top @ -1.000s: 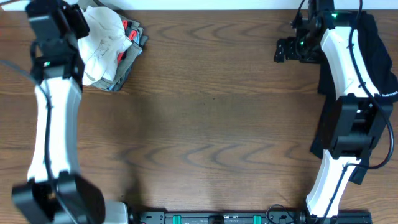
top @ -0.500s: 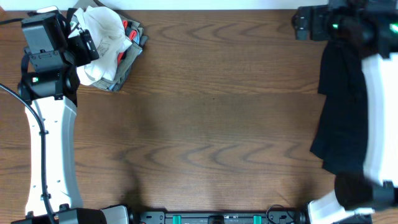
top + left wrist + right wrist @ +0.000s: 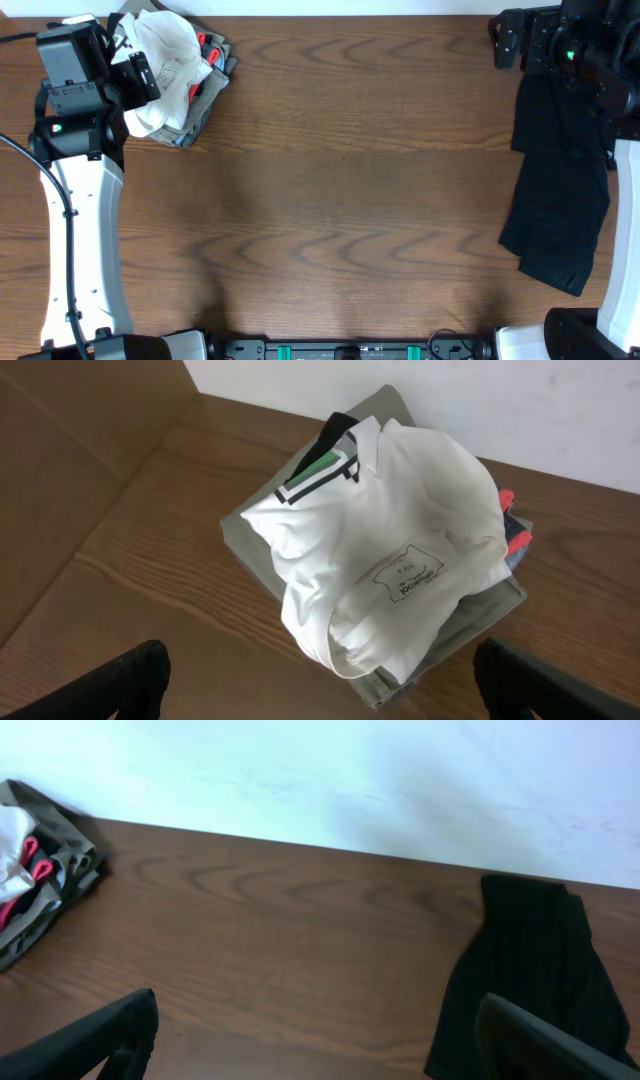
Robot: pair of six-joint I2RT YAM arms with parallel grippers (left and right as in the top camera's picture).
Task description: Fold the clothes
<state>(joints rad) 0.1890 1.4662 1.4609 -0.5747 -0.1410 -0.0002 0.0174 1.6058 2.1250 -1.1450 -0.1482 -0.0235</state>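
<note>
The crumpled white cotton shirt (image 3: 400,550) is plain white apart from 2 details: a striped collar band (image 3: 315,478) in black, green and white, and a small outline print (image 3: 408,575) in thin black line with black lettering. Beneath it, the folded olive-grey garment (image 3: 258,535) is one flat colour, with coral-red patches (image 3: 518,541) showing at its edge. The long limp black garment (image 3: 555,190) is solid black. The dark brown wooden table (image 3: 340,200) has wavy, darker grain. The wall (image 3: 350,770) is white. The left arm (image 3: 85,230) and right arm (image 3: 628,220) are white with black joints, each bearing 1 green light.
</note>
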